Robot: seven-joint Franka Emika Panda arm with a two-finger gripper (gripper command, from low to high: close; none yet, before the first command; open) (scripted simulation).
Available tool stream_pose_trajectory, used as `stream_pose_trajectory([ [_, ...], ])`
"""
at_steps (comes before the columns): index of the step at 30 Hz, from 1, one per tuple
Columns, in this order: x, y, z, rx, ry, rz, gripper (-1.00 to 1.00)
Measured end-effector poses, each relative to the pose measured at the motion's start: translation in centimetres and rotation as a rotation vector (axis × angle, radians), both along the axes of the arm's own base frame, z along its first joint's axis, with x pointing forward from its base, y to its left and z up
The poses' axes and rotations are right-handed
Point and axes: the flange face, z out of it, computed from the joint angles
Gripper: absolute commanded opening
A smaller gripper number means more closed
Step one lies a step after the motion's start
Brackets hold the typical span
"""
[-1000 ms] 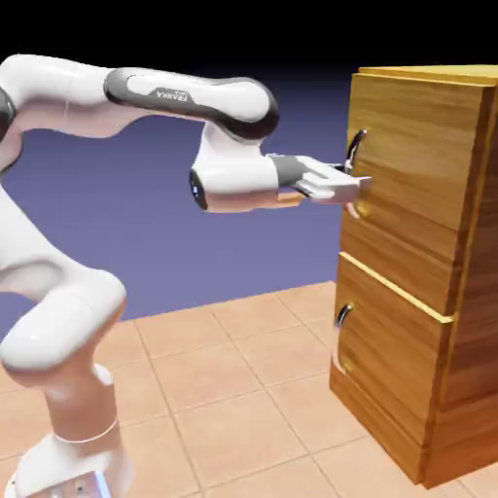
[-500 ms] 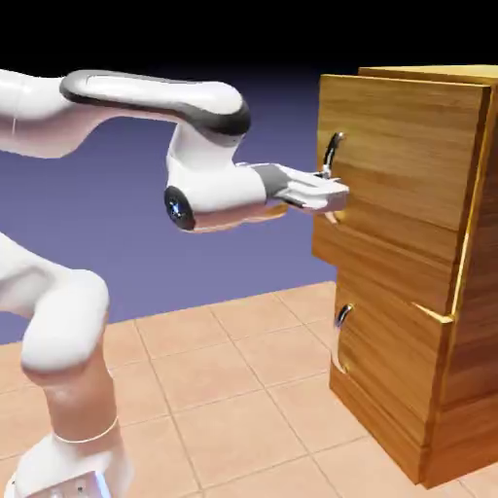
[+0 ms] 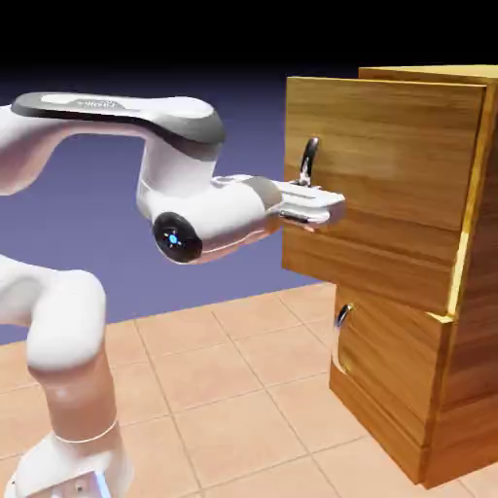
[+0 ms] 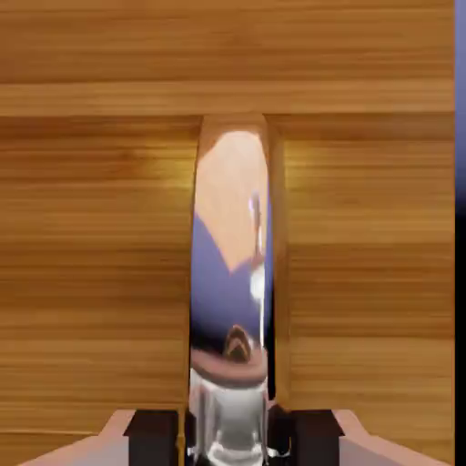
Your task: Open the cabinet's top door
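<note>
Gripping the top door's curved silver handle, the hand is clamped on the bar, its dark fingertips closed in from both sides in the hand view. The top door, the larger upper panel of the wooden cabinet, stands partly open at the exterior view's right. Its handle side is swung out toward the arm, away from the cabinet's body, while its other side remains next to the body, where a bright strip of edge shows. The upper part of the handle rises above the hand, and its lower part is hidden in the exterior view. The shorter lower door is closed beneath, with its own curved metal handle near its left edge in the exterior view. The white arm reaches across from the exterior view's left, with the hand pointing toward the top door. Pale square tiles cover the floor. In the hand view, horizontal wood grain fills most of the space around the bar, which runs upright through the middle, shiny and reflective.
</note>
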Motion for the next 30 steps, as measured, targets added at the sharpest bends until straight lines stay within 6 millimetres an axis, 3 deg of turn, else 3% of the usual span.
stream_pose_trajectory([
  [14, -2.9, -10.4, 0.0, -0.001, 0.000, 0.390, -1.00],
  [22, -2.7, -16.4, 0.0, -0.001, 0.000, 0.609, -1.00],
  [30, -1.7, -20.7, 0.0, -0.001, 0.000, 0.766, -1.00],
])
